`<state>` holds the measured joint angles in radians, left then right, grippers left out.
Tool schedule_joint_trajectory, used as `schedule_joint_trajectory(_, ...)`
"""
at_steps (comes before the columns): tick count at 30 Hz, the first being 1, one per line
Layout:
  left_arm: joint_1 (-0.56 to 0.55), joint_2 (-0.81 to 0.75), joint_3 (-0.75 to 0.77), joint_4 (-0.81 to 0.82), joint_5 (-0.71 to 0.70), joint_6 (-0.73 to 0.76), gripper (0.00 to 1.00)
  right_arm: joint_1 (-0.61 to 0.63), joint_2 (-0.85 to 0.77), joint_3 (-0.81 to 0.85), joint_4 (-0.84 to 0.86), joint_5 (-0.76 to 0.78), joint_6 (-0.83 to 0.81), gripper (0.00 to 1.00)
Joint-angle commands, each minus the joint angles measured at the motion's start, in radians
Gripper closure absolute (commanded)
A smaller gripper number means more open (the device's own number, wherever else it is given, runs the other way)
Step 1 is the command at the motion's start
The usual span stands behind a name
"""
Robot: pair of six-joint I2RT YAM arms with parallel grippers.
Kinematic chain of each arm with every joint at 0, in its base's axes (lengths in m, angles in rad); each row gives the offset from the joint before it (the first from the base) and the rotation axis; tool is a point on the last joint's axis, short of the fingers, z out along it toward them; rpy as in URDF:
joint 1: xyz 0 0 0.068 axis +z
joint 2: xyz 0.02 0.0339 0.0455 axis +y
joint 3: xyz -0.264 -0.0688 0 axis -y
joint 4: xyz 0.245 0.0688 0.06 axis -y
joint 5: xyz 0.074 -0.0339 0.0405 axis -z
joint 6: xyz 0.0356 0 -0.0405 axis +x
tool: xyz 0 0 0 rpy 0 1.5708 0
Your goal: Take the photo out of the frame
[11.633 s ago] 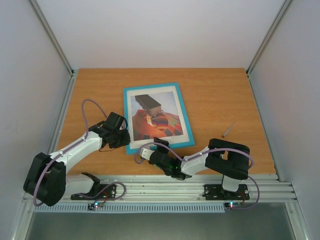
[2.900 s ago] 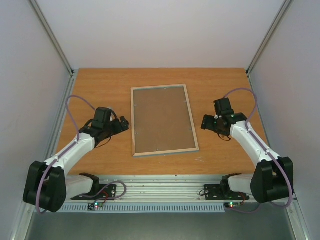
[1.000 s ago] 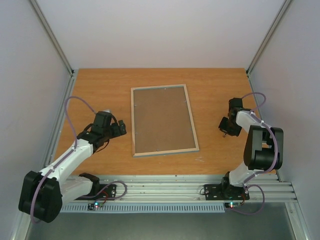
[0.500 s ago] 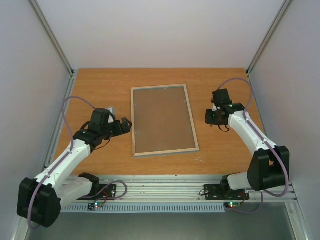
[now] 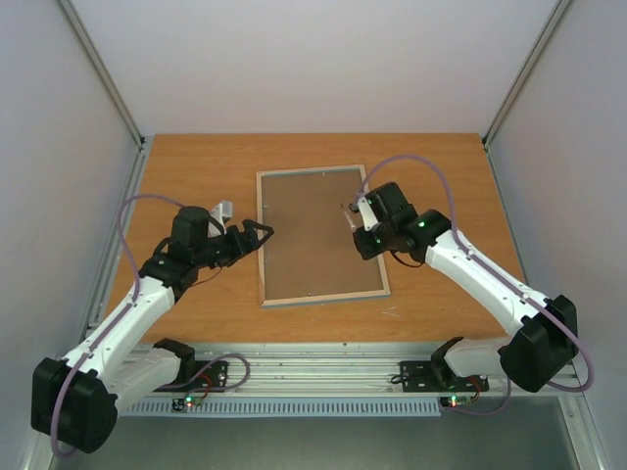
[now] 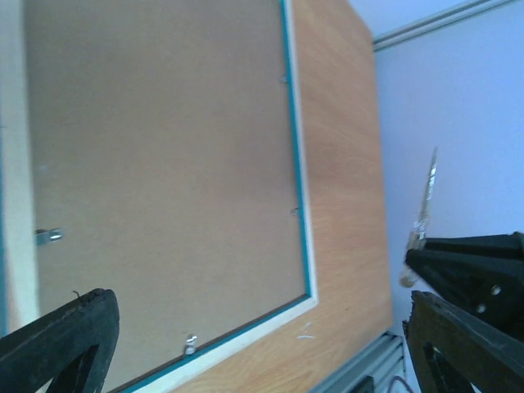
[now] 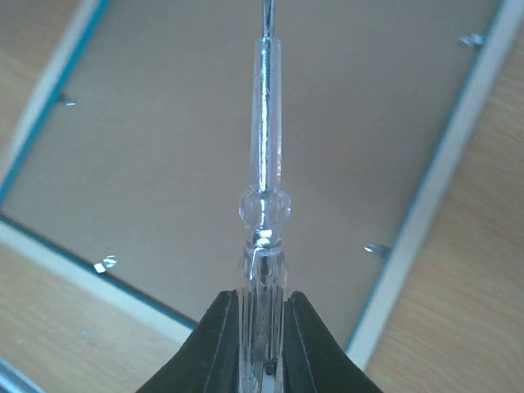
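White shells run between bulky black joints on the left arm [image 5: 125, 315] and right arm [image 5: 482, 276]. The left tool [image 5: 258, 232] and right tool [image 5: 359, 221] are black. Thin lilac cables [image 5: 419, 159] loop along both arms.

Now over the frame [image 5: 323, 297], the right gripper [image 7: 262, 307] with screwdriver [image 7: 264, 164]; left gripper [image 5: 257, 233] closer in.
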<state>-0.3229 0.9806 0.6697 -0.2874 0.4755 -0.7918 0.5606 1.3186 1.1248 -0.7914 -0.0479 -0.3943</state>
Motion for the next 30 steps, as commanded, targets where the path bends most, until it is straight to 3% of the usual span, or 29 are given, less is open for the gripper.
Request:
schedule_joint_trajectory(1,-0.016,0.005,-0.025,0.177,0.089,-0.114,0.06,0.077,-0.023,0.000,0.061,-0.044,-0.051,0.99)
schedule_joint_trajectory(12,-0.081,0.070,-0.061,0.402,0.119,-0.244,0.17,0.261,0.052,0.025,0.157,-0.095,-0.044,0.99)
schedule_joint_trajectory(30,-0.120,0.190,-0.100,0.623,0.164,-0.321,0.51,0.266,0.095,0.005,0.299,-0.285,0.072,0.99)
